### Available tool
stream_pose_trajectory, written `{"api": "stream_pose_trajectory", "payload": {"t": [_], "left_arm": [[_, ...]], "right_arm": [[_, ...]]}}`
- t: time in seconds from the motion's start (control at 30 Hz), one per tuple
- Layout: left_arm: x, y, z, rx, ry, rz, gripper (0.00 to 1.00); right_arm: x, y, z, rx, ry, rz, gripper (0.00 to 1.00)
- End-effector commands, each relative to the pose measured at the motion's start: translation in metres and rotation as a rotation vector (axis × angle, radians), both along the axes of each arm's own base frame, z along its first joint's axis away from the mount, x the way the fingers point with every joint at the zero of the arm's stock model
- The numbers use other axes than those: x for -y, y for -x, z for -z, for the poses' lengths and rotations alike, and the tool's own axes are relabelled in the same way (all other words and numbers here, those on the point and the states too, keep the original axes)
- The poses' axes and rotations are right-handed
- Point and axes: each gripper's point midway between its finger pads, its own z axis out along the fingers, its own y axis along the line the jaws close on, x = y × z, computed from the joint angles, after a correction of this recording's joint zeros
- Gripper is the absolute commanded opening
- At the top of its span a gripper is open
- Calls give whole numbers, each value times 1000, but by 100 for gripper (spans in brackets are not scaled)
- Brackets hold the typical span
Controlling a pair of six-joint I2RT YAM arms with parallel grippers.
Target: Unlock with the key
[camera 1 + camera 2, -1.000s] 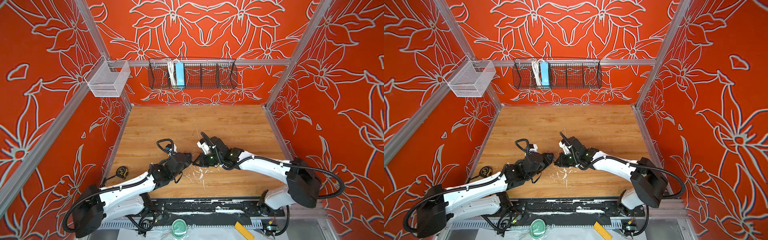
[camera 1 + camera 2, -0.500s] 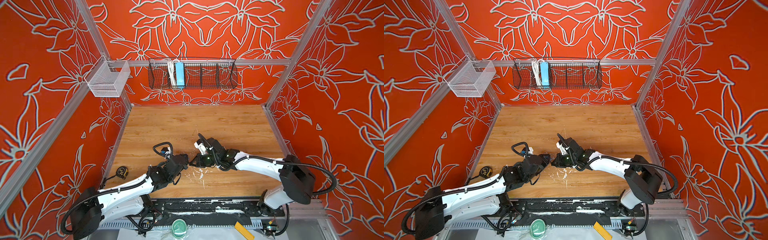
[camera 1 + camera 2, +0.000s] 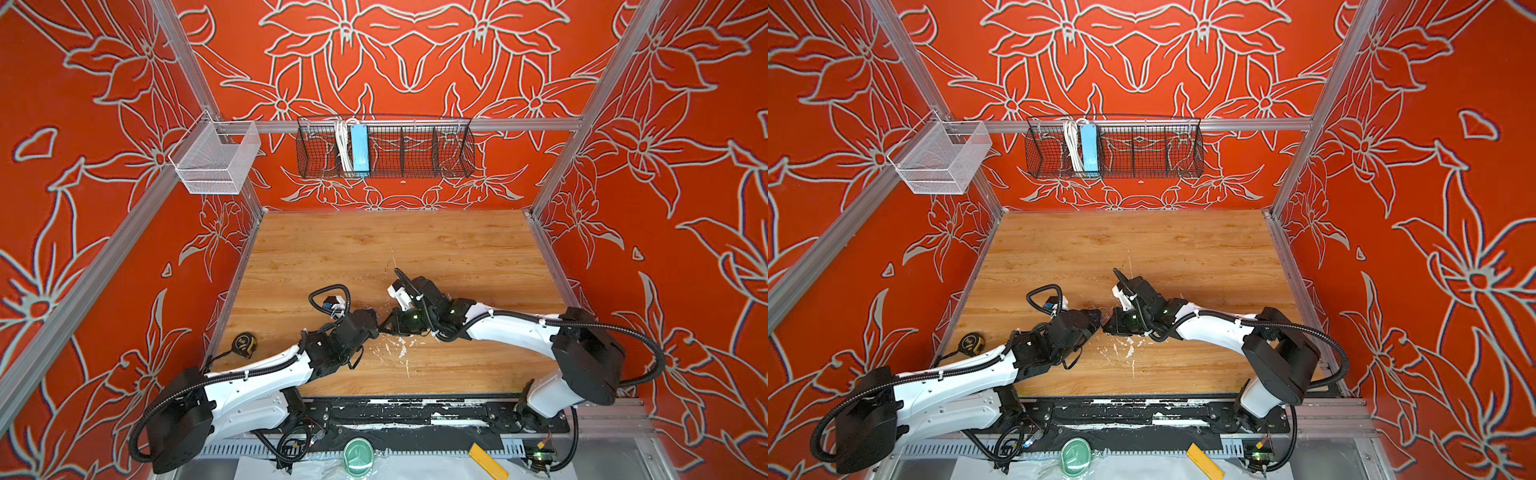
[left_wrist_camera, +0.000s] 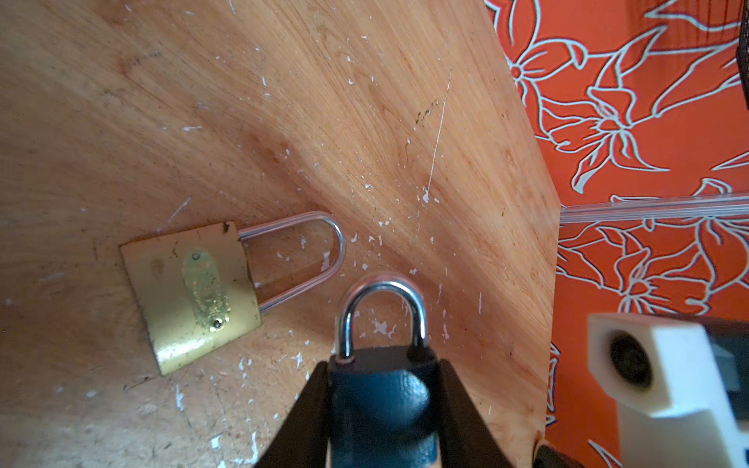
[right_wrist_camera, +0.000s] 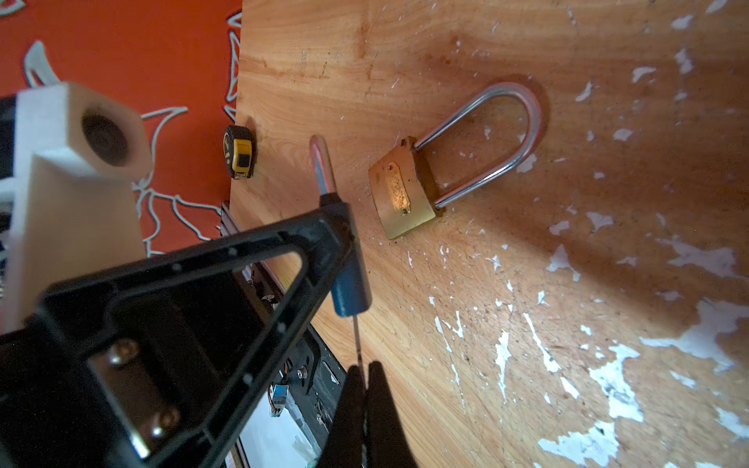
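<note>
Inside the red, flower-patterned booth, over the scuffed wooden counter point(image 3: 436, 249), the left tool point(image 4: 383, 375) is clamped on the dark blue padlock with the silver shackle point(image 4: 381, 405), near the counter's front middle. The right tool point(image 5: 363, 370) is pinched tight on the thin metal key point(image 5: 356, 338), whose tip meets the lock's underside. The key looks held only by its end, so a turn may slip it through the pads, or spin the lock body in the left tool's grip and drop it beside the brass long-shackled padlock point(image 4: 190, 295).
</note>
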Motion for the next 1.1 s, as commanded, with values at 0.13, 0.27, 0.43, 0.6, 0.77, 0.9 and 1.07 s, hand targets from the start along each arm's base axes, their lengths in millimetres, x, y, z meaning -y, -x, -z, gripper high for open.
{"api": "stream_pose_trajectory", "payload": {"t": [0.13, 0.27, 0.43, 0.6, 0.77, 0.9, 1.07], "left_arm": [[44, 24, -5, -65, 125, 180, 0], [45, 21, -11, -39, 150, 172, 0], [46, 18, -22, -16, 150, 173, 0], [55, 18, -22, -31, 166, 199, 0], [59, 22, -15, -64, 173, 217, 0], [52, 27, -10, -91, 166, 203, 0], [41, 28, -10, -70, 184, 162, 0]], "right_arm": [[-18, -63, -68, 232, -173, 169, 3], [-19, -62, -64, 228, -175, 169, 3], [-21, -61, -65, 231, -185, 160, 6], [-25, -62, -67, 235, -193, 151, 9], [-22, -65, -72, 261, -182, 161, 9], [-17, -67, -75, 277, -166, 173, 6], [-14, -65, -73, 278, -156, 166, 14]]}}
